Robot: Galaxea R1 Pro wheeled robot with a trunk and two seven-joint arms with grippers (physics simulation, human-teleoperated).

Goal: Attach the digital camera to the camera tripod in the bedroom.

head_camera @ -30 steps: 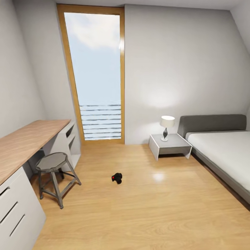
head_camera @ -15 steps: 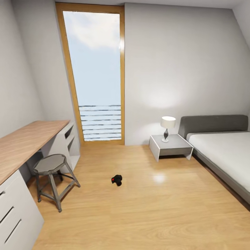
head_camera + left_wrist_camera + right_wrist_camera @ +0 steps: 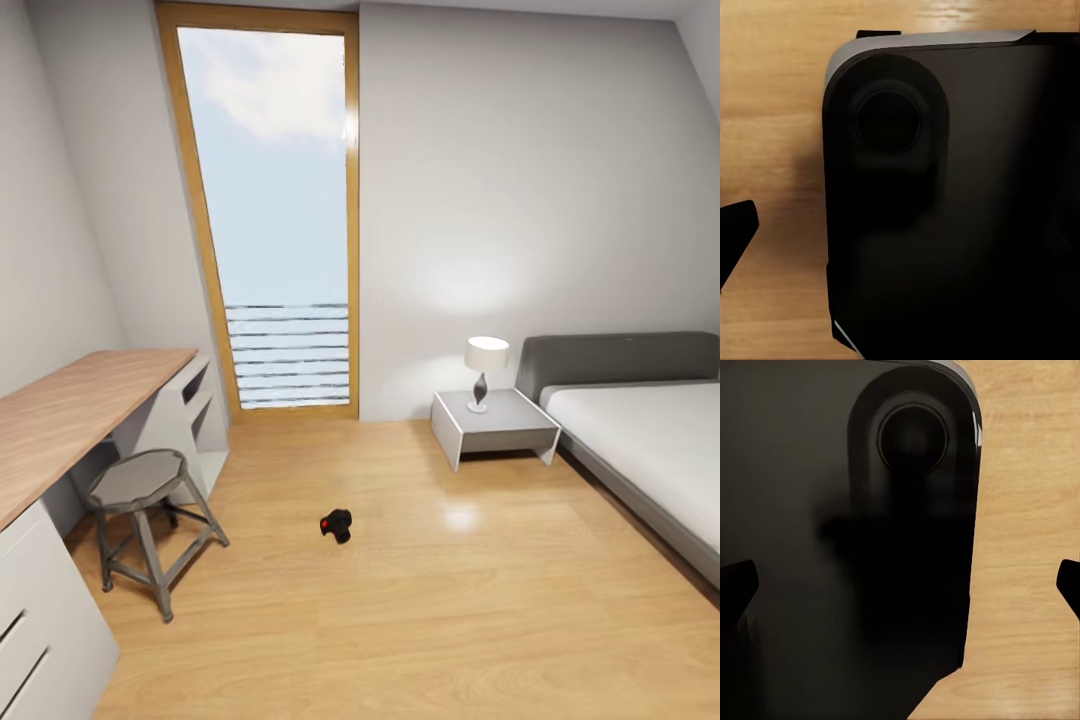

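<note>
The digital camera (image 3: 337,524) lies on the light wood floor in the middle of the bedroom, small and black with a red button facing me, some way ahead in the head view. The camera tripod is out of view. My left gripper (image 3: 900,232) hangs over the floor beside the robot's black body, with one dark fingertip (image 3: 735,234) at the frame's edge. My right gripper (image 3: 900,585) is open, its fingertips (image 3: 735,585) far apart and nothing between them.
A wood-topped desk (image 3: 80,410) runs along the left wall with a grey metal stool (image 3: 135,482) in front. A tall window (image 3: 275,220) is straight ahead. A nightstand (image 3: 495,420) with a lamp (image 3: 486,358) and the grey bed (image 3: 640,430) stand on the right.
The whole head view has shifted a little, so my camera has moved. The stool and desk now sit further left and lower. The digital camera has stayed put on the floor.
</note>
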